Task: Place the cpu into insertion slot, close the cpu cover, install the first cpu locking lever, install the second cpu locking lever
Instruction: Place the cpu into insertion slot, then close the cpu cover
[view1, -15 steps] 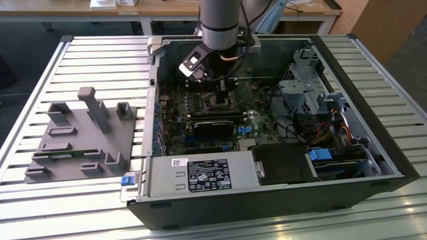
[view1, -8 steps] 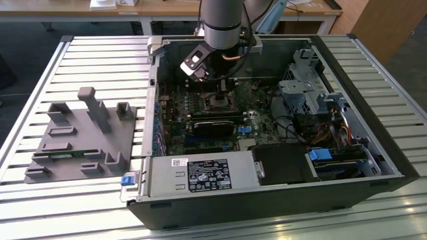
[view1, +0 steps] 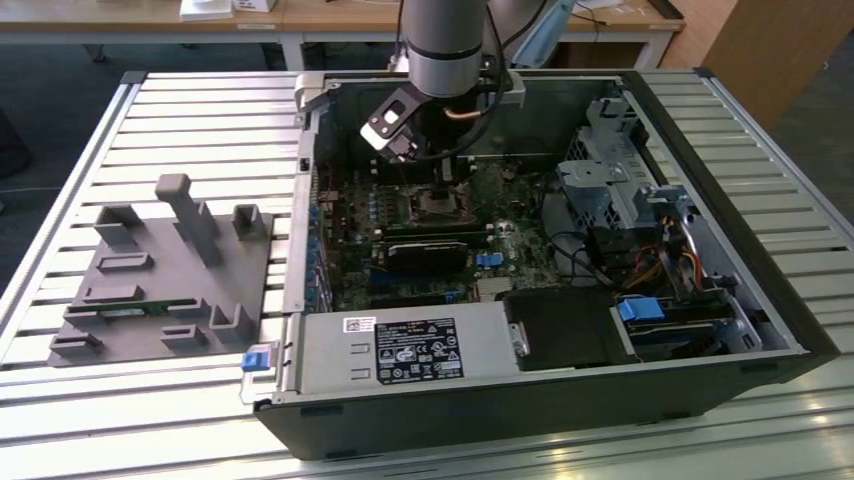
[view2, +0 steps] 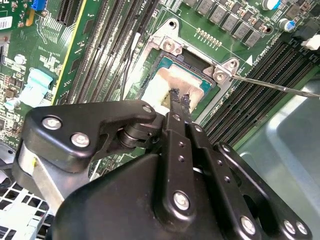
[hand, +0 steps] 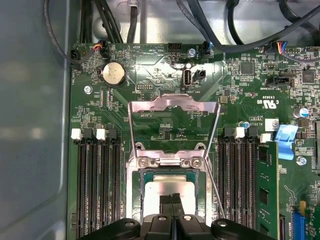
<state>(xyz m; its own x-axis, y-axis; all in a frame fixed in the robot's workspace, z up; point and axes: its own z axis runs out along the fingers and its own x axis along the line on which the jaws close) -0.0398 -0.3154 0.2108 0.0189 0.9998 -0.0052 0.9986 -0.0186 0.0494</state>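
Sitting in the insertion slot (hand: 136, 200), the cpu (hand: 162, 187) is placed, the tool (hand: 172, 199) closed empty over it, the cpu cover (hand: 172, 102) not yet lowered.

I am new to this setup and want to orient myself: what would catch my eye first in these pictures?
The eye goes first to the open computer case on the slatted table, where the arm reaches inside. In the first wrist view, the end effector, fingers together, sits over the cpu in the insertion slot. The cpu cover lies flipped open beside the slot.
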